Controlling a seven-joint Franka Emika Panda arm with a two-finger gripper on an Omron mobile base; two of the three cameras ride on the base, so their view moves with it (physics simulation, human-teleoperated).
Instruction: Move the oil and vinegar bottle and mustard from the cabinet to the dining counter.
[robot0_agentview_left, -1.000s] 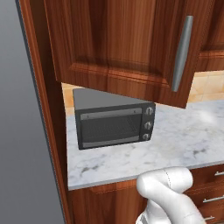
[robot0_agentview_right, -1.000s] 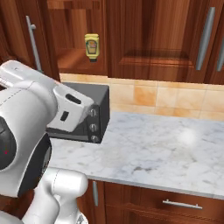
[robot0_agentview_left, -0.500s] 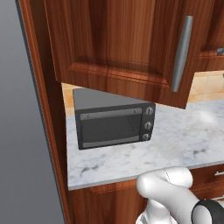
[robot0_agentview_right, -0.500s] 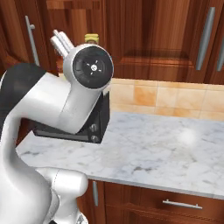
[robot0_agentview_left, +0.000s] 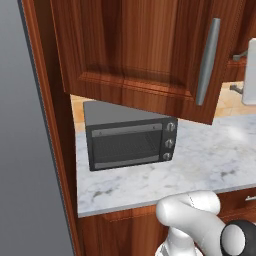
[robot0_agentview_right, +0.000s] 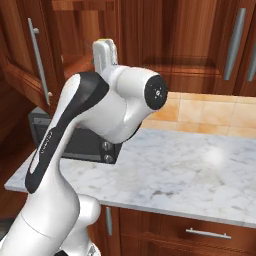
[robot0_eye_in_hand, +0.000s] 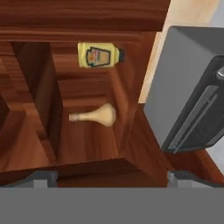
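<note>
The cabinet (robot0_eye_in_hand: 87, 140) stands open before me, its door (robot0_agentview_left: 140, 45) swung out with a silver bar handle (robot0_agentview_left: 207, 60). In the hand view, which is rolled, the yellow mustard (robot0_eye_in_hand: 98, 55) and the tan oil and vinegar bottle (robot0_eye_in_hand: 94, 115) rest apart on the wooden shelf. My gripper (robot0_eye_in_hand: 112, 178) is open, short of both, with nothing between its fingertips (robot0_eye_in_hand: 41, 177). From the right base view my raised hand (robot0_agentview_right: 105, 54) covers the shelf; a sliver of the mustard (robot0_agentview_right: 106, 41) peeks above it. The dining counter is out of view.
A dark grey toaster oven (robot0_agentview_left: 130, 142) sits on the marble worktop (robot0_agentview_right: 190, 170) just under the cabinet and close to my hand (robot0_agentview_left: 248, 75). Shut cabinet doors (robot0_agentview_right: 190, 35) hang to the right. A tall wood panel (robot0_agentview_left: 50, 125) bounds the left.
The arm has swung up from low on the left, lifting the hand in front of the open cabinet; it now covers the mustard in the right base view. The gripper stays open.
</note>
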